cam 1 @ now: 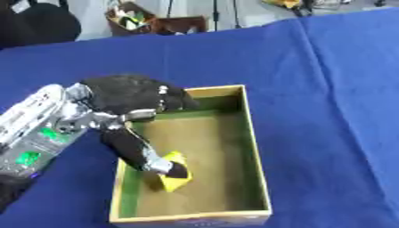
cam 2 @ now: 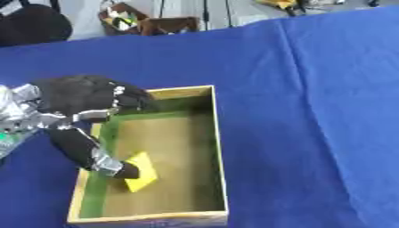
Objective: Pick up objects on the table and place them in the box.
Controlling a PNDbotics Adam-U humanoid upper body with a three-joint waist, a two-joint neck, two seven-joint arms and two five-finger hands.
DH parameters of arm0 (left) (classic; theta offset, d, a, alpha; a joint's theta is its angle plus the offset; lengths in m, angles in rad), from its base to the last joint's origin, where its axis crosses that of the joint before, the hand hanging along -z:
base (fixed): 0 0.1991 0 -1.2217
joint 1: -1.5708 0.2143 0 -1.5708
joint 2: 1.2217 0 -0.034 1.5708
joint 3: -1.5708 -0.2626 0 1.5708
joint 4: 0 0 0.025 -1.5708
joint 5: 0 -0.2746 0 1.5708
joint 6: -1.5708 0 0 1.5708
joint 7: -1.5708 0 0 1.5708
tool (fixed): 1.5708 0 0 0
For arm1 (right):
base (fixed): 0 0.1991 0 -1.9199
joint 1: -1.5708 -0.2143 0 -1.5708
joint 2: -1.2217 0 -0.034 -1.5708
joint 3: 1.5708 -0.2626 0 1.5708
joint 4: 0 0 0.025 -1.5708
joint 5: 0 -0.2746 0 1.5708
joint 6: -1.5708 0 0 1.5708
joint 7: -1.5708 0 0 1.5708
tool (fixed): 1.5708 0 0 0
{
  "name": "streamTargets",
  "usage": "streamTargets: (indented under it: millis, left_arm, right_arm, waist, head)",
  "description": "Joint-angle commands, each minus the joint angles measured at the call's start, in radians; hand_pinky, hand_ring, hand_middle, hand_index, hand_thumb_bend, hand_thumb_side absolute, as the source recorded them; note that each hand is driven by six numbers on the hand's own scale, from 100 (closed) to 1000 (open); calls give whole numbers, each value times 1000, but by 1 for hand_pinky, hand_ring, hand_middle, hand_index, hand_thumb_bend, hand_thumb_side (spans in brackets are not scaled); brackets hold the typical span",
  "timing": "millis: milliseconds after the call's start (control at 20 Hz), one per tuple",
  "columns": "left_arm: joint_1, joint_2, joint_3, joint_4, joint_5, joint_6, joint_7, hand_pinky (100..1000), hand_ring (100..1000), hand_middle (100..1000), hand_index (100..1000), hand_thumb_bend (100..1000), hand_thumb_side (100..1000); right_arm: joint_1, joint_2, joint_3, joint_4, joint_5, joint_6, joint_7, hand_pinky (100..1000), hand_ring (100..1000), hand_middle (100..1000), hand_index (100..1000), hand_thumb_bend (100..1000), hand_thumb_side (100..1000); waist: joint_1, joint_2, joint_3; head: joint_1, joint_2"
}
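A shallow cardboard box [cam 1: 258, 151] with a tan floor and green inner walls stands on the blue cloth, near the front middle. A small flat yellow object [cam 2: 143, 179] lies on the box floor by its left wall. My left hand [cam 1: 124, 94] comes in from the left and hangs over the box's far left corner. Its fingers [cam 1: 181, 100] reach over the far wall, and the thumb [cam 1: 137, 150] stretches down over the box, its tip above the yellow object. Nothing is pinched between thumb and fingers. My right hand shows in neither view.
Blue cloth [cam 1: 327, 89] covers the whole table, with bare cloth to the right of and behind the box. Beyond the far edge sit a brown basket [cam 1: 128, 20] of small items and a dark chair [cam 1: 39, 24].
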Motion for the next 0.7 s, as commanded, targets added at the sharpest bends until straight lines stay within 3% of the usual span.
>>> streamTargets:
  millis: [50,100,150,200,250,350,500,700]
  left_arm:
    - [-28,-42,107,-15,78,54,176,539,758,744,900,100,944]
    - [-32,-66,138,-15,124,82,251,470,692,677,865,100,824]
    - [-34,-87,164,-15,180,106,329,460,682,669,860,100,812]
    - [-35,-110,188,-15,244,115,413,380,602,595,808,100,745]
    - [-32,-126,207,-15,302,109,490,358,581,576,793,100,734]
    - [-18,-162,238,-15,424,45,631,273,497,498,721,100,710]
    - [23,-209,275,-15,564,-64,761,282,473,478,703,100,736]
    - [96,-269,295,-15,719,-217,748,362,510,521,747,100,804]
  right_arm:
    - [-10,-20,-12,-16,-10,0,-6,493,625,622,763,100,579]
    - [-10,-20,-12,-16,-11,0,-7,493,626,623,763,100,578]
    - [-10,-20,-13,-16,-12,0,-8,493,626,623,763,100,578]
    - [-12,-21,-13,-16,-13,-1,-9,493,626,623,763,100,578]
    - [-13,-21,-14,-16,-13,-2,-10,494,626,623,763,100,578]
    - [-16,-22,-14,-16,-15,-3,-11,493,627,624,764,100,577]
    - [-22,-24,-14,-16,-16,-5,-13,497,630,626,765,100,579]
    - [-35,-25,-15,-16,-15,-13,-21,511,640,638,768,100,583]
  waist:
    - [-9,-25,6]
    - [-11,-26,9]
    - [-13,-27,12]
    - [-15,-27,15]
    - [-17,-27,17]
    - [-20,-26,22]
    - [-25,-23,27]
    - [-35,-19,31]
  head:
    - [-8,11]
    - [-10,13]
    - [-12,14]
    - [-13,15]
    - [-14,15]
    - [-17,15]
    - [-22,15]
    - [-24,18]
